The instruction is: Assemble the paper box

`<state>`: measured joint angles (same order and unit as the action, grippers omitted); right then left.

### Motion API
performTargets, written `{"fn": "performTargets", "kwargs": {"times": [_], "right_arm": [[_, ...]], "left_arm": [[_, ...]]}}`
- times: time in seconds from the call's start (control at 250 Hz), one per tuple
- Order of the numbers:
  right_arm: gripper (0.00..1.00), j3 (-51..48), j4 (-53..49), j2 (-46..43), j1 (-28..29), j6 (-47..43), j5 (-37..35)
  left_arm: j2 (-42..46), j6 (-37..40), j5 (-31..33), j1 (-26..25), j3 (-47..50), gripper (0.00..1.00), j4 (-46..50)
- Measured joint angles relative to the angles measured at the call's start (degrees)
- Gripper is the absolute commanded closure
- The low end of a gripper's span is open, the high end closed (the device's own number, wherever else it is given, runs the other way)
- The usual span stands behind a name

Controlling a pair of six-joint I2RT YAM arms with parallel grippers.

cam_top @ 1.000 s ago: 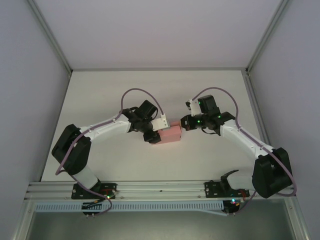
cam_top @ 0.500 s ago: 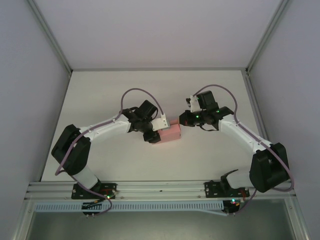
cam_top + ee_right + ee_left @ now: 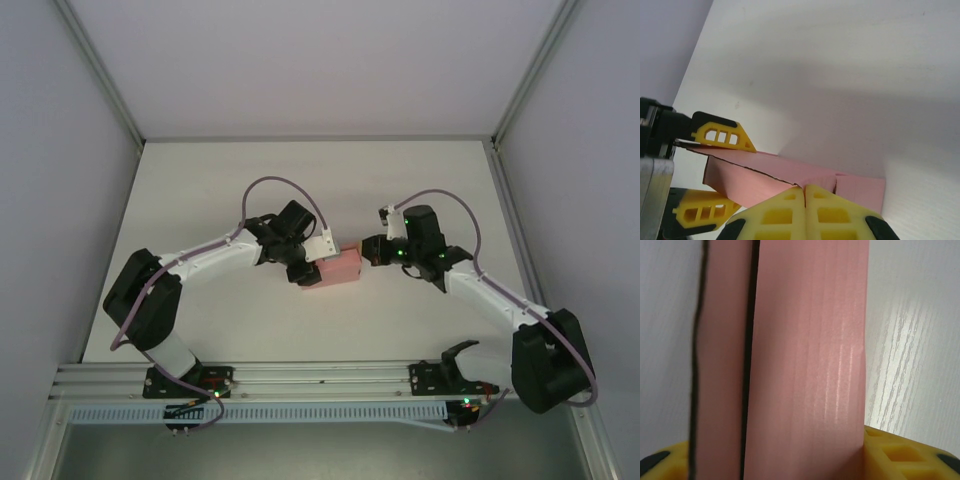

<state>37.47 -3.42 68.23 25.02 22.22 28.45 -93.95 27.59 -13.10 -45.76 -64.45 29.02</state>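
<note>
Paper box (image 3: 343,267), pink, lay at the centre of the top view on the white table (image 3: 230,180), folded up into a rectangular body. Left gripper (image 3: 306,263) was part open around the end toward frame left, one yellow finger (image 3: 722,136) on either side of the card. Right gripper (image 3: 368,251) had its fingers pressed together with nothing between them, tips against the flap at the box's other end.

Judgement: the step in hand was seating that end flap. Push slow and square along the box's long axis with the left keeping still; thin card buckles if pushed off-axis.

Right wrist view showed the flap crease and a dark line along the top panel's edge, unreadable from above. Left wrist view showed a black slit between two panels
</note>
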Motion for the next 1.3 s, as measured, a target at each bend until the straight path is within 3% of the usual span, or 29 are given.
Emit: {"fn": "performTargets", "kwargs": {"times": [0.244, 0.431, 0.491, 0.575, 0.591, 0.607, 0.858, 1.034, 1.234, 1.302], "right_arm": [[1.00, -7.23, 6.23, -5.79, 0.94, -4.50, -1.40], [1.00, -8.09, 7.02, -7.04, 2.12, -4.61, -4.33], [1.00, -8.09, 6.45, -7.56, 2.75, -4.20, -5.97], [1.00, -7.80, 4.63, -8.63, 3.85, -3.58, -8.90], [1.00, -7.69, 4.17, -8.87, 4.13, -3.52, -9.53], [1.00, -7.61, 3.76, -9.05, 4.39, -3.34, -10.10], [1.00, -5.90, -0.57, -10.03, 8.70, -0.63, -17.11], [1.00, -4.85, -2.56, -10.05, 11.34, 1.73, -22.27], [1.00, -4.13, -4.15, -10.03, 12.46, 3.61, -25.11], [1.00, -3.98, -4.44, -10.03, 12.79, 3.82, -25.31]], "left_arm": [[-0.07, 0.20, 0.04, -0.17, 0.00, 0.49, 0.00], [-0.11, -0.55, 0.07, -0.15, -0.07, 0.40, -0.48], [-0.11, -0.94, 0.04, -0.15, -0.24, 0.25, -0.83], [-0.04, -2.19, 0.00, -0.28, -0.68, 0.12, -1.31], [0.07, -2.43, -0.02, -0.28, -0.70, 0.02, -1.49], [0.17, -2.54, 0.00, -0.35, -0.70, 0.00, -1.66], [6.67, -6.91, 0.09, -0.92, -0.11, 0.00, -4.04], [11.13, -15.13, 4.33, -1.01, 0.11, 0.01, -4.46], [16.81, -25.16, 7.17, -1.09, 6.21, 0.32, -3.52], [17.70, -27.17, 7.65, -1.16, 8.24, 0.36, -3.04]]}}
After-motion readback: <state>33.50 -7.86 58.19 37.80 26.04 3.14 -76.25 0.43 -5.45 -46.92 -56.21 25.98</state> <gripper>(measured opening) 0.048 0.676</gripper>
